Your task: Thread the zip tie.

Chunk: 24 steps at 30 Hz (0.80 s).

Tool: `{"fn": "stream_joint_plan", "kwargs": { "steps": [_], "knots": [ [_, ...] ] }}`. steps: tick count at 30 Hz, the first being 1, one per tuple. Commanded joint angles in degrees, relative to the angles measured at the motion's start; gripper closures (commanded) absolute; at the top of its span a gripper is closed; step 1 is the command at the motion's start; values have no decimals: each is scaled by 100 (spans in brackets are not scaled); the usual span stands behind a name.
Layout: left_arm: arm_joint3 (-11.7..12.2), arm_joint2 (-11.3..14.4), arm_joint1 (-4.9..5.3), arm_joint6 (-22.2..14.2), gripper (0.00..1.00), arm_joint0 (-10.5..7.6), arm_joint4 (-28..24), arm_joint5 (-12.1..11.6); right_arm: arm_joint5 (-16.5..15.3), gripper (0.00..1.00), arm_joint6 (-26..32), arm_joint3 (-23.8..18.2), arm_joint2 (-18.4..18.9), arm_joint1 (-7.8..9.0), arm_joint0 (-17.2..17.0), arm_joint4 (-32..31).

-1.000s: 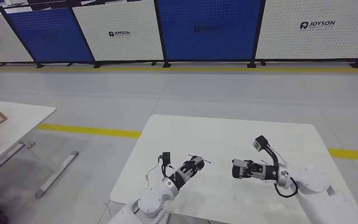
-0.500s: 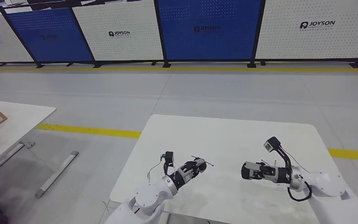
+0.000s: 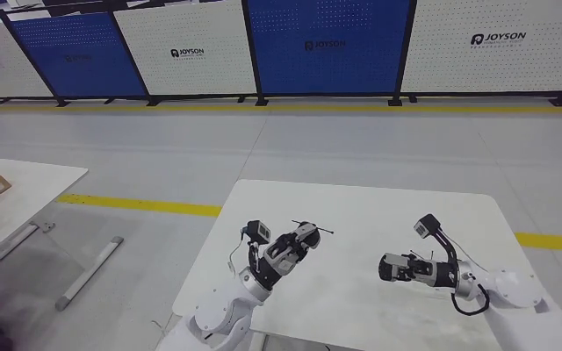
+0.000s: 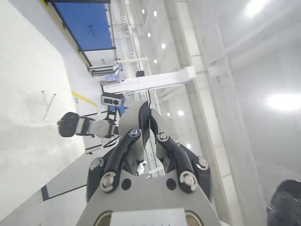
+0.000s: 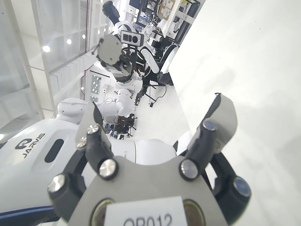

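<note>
The left gripper (image 3: 306,234) is clenched on the zip tie (image 3: 327,231) and holds it raised above the white table (image 3: 369,206). A short length of the thin dark strap projects on either side of the fingertips. The right gripper (image 3: 385,267) sits low over the table, well apart from the tie, with its jaws spread wide and empty.

The step in hand appears to be presenting the tie so that the second gripper can take a free end. Which end carries the locking head cannot be told.

Recommended procedure:
1. Bring the right gripper level with the projecting end.
2. Align its jaws across the strap's flat faces and close near the tip, because the strap likely flexes.
3. Keep the left grip firm throughout.
</note>
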Motion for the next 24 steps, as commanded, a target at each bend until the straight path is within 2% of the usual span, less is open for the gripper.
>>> {"fn": "stream_joint_plan", "kwargs": {
  "steps": [1, 10, 11, 14, 15, 20, 24],
  "knots": [
    [-19, -25, 2, -21, 100, 50, -30, -54, 0, 0, 0, 0, 0, 0, 0, 0],
    [-8, -23, 2, -10, 100, 45, -16, -33, 0, 0, 0, 0, 0, 0, 0, 0],
    [42, -21, 2, 80, 100, 13, 111, 102, 0, 0, 0, 0, 0, 0, 0, 0],
    [131, 98, -6, 414, 100, -133, 559, 721, 0, 0, 0, 0, 0, 0, 0, 0],
    [168, 136, -14, 560, 100, -176, 708, 828, 0, 0, 0, 0, 0, 0, 0, 0],
    [524, 404, -44, 793, 100, -230, 1266, 928, 0, 0, 0, 0, 0, 0, 0, 0],
    [839, 534, -63, 939, 100, -294, 1540, 1132, 0, 0, 0, 0, 0, 0, 0, 0]
  ]
}}
